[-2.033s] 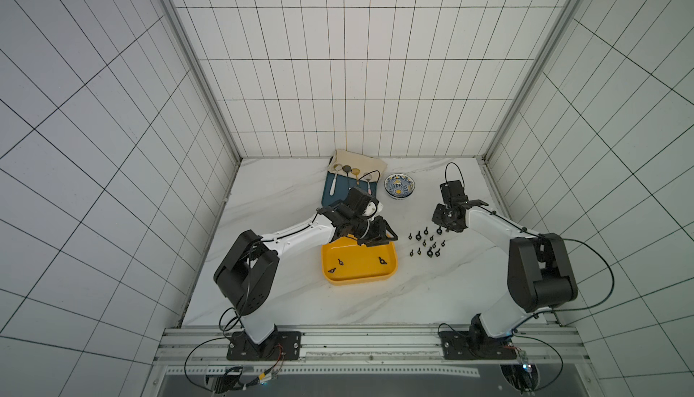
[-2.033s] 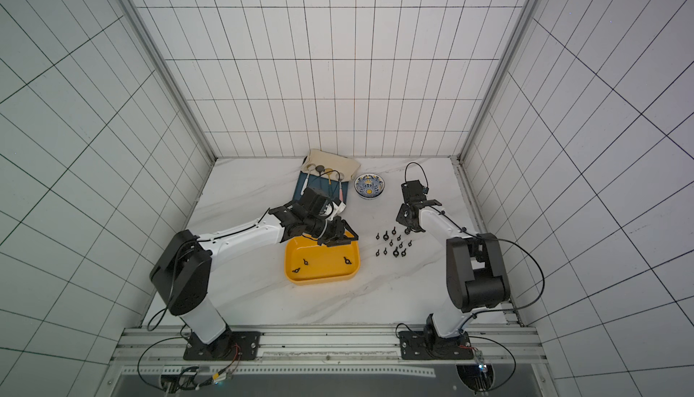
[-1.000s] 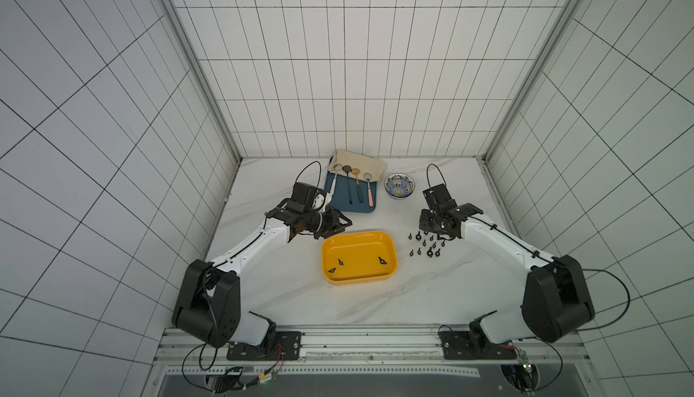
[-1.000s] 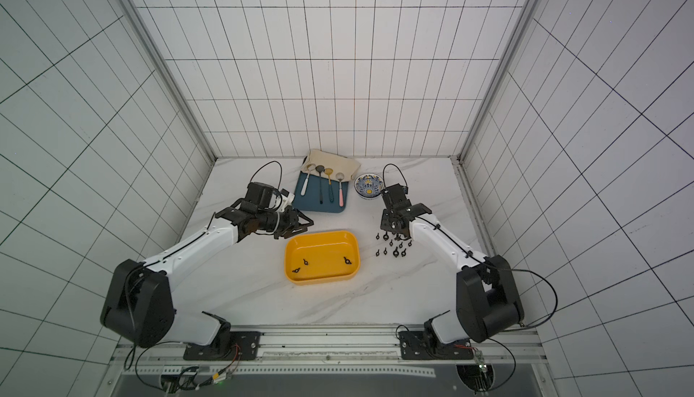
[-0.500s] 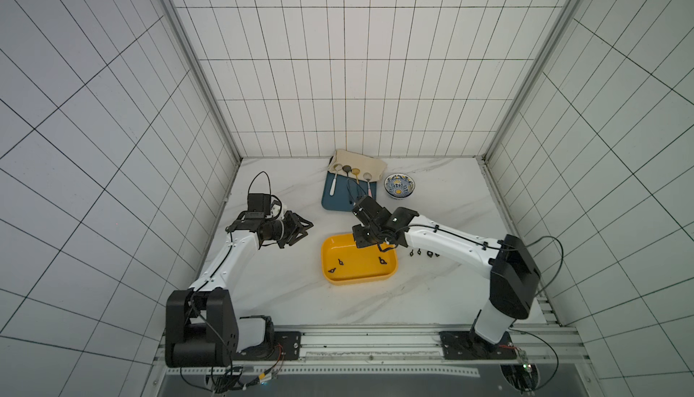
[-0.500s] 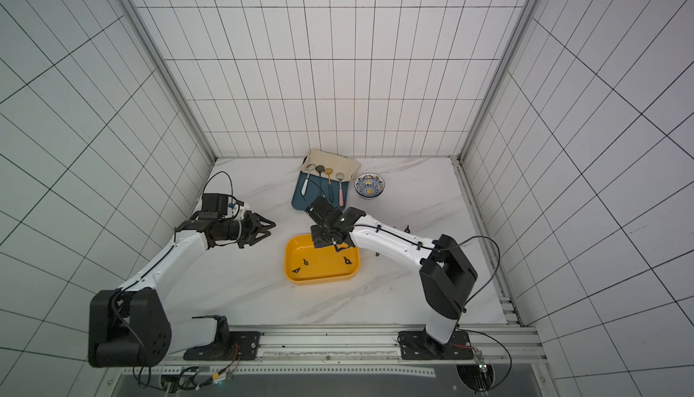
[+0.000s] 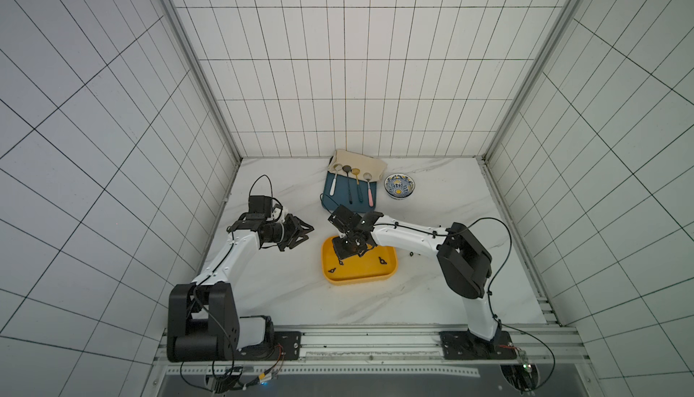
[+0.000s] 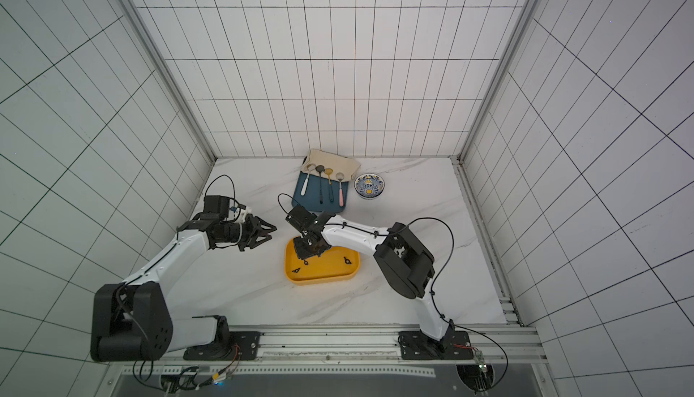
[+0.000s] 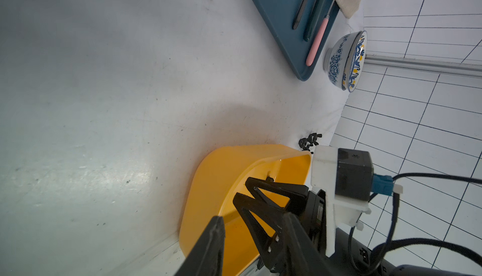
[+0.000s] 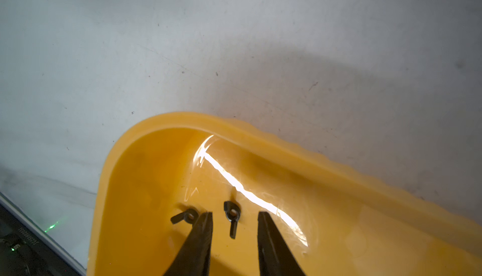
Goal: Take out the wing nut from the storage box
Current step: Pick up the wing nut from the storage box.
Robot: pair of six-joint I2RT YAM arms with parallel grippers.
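Observation:
The yellow storage box [image 7: 360,282] [image 8: 323,281] lies at mid-table and holds three black wing nuts. My right gripper [image 10: 234,216] [image 7: 344,257] hangs low inside its far left end, open, fingers astride one wing nut [image 10: 231,214] [image 7: 340,262] without touching it. A second wing nut [image 10: 186,216] lies just outside one finger [image 10: 206,225], and a third [image 7: 382,261] sits farther right in the box. My left gripper [image 7: 305,233] [image 9: 253,220] hovers left of the box, open and empty.
A dark-blue tray [image 7: 338,203] with several spoons and a beige cloth [image 7: 358,162] sits at the back, with a patterned bowl [image 7: 400,187] to its right. Loose wing nuts [image 9: 310,141] lie on the table right of the box, mostly under my right arm.
My right arm swung left from the loose nuts to the box, dropped in, and its jaws widened. My left arm drew back left, away from the box.

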